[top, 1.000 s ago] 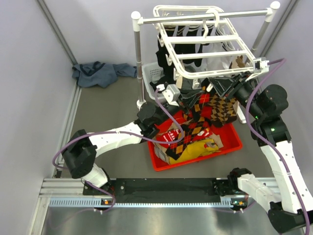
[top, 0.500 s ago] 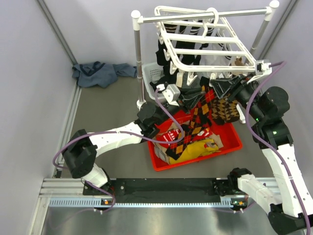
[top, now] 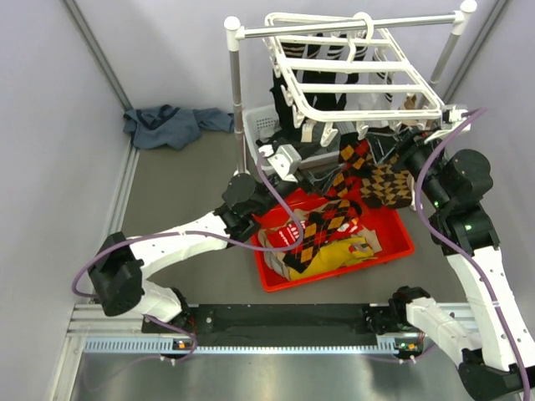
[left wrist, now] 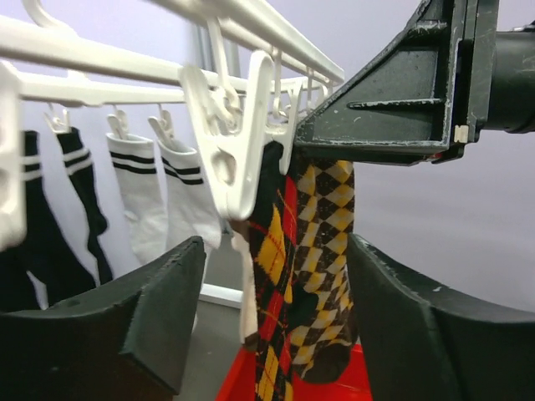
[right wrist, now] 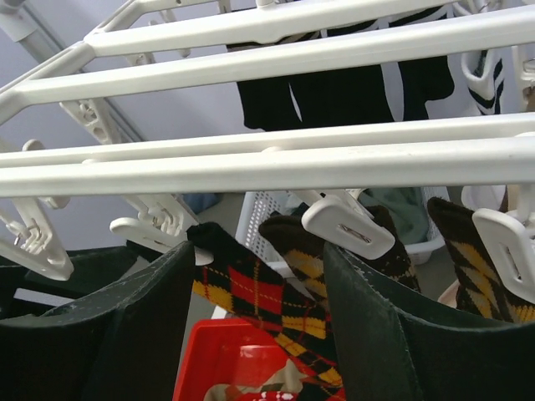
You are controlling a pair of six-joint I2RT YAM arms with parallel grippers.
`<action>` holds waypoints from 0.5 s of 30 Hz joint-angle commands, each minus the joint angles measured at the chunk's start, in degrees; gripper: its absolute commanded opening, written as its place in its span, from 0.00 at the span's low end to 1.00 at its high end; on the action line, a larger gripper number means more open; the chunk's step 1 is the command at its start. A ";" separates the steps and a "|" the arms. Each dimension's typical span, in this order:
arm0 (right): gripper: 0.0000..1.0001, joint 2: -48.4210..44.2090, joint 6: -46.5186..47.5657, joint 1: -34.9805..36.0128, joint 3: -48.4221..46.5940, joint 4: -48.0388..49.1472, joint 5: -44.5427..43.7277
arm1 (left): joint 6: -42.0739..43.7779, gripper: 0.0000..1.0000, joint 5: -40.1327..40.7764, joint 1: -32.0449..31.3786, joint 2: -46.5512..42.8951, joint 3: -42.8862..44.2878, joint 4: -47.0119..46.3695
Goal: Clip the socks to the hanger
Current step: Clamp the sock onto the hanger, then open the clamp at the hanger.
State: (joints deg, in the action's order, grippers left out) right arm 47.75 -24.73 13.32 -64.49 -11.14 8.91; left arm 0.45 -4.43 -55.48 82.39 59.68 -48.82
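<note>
Now left hand (left wrist: 276, 292) and right hand (right wrist: 251, 309) both wide, empty; loose socks (top: 322, 230) in bin (top: 391, 232), lower centre, nearer left.

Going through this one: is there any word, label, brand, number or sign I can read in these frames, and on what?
No text can be read in any view.
White print on a red item in the bin: too small and blurred to read.
Socks and hanger: no lettering visible.
</note>
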 commanded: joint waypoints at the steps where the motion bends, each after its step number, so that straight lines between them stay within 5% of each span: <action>1: 0.62 -0.55 1.53 -0.23 -0.11 1.82 -2.66 | 4.91 0.76 2.14 0.20 -2.50 3.07 2.76; 15: 0.64 -0.64 1.97 -0.31 0.42 2.52 -2.31 | 19.05 0.72 11.61 -3.31 3.30 10.27 1.45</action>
State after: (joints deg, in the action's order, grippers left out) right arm 47.72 -23.62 13.32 -64.14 -10.85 7.14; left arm 12.03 1.63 -56.07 84.14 65.76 -45.04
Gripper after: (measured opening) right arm 0.638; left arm 0.721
